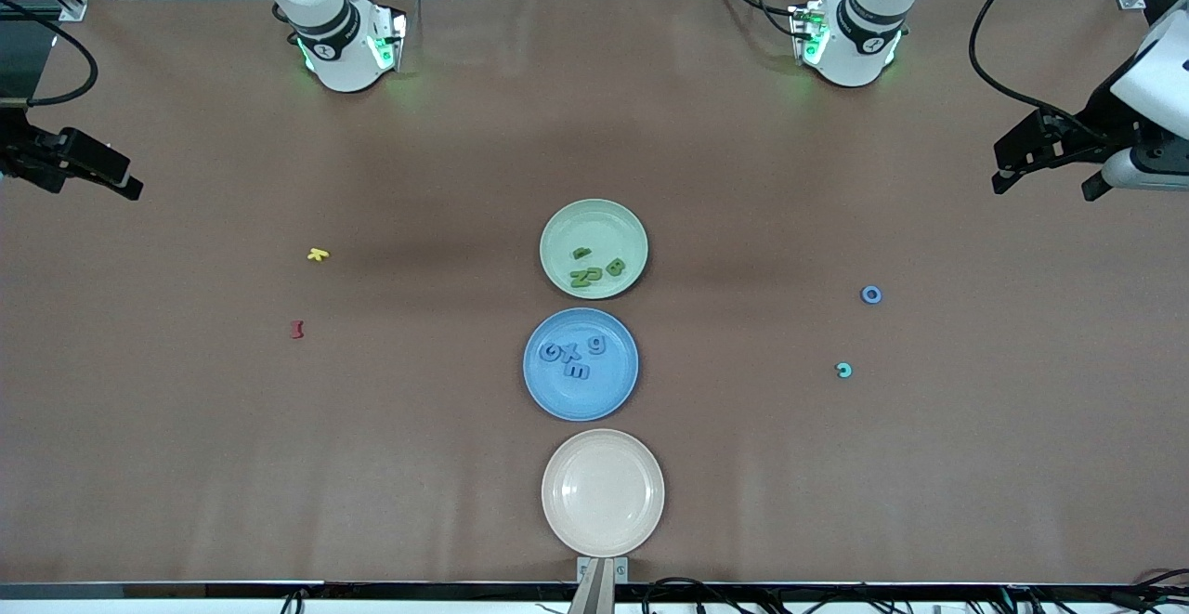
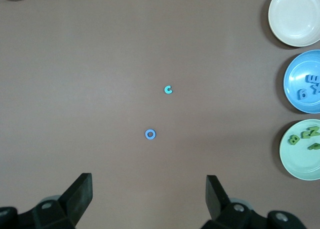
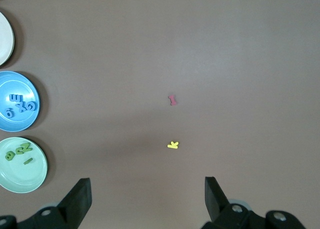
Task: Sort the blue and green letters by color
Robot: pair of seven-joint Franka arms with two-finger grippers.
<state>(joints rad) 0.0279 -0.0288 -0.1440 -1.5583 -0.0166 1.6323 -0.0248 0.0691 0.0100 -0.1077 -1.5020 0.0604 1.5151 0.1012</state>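
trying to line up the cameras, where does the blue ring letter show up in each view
Front view: the blue ring letter lies on the bare table toward the left arm's end, beside the teal c letter.
Left wrist view: mid-picture, again by the teal c.
Right wrist view: not in it.
Shared landmark: the blue plate.

The front camera looks steeply down from high across the brown-papered table (image 1: 279,465), facing both robot bases. Each wrist camera looks straight down from well above it. All three views share the round blue plate (image 1: 543,389) (image 2: 291,96) (image 3: 30,120).
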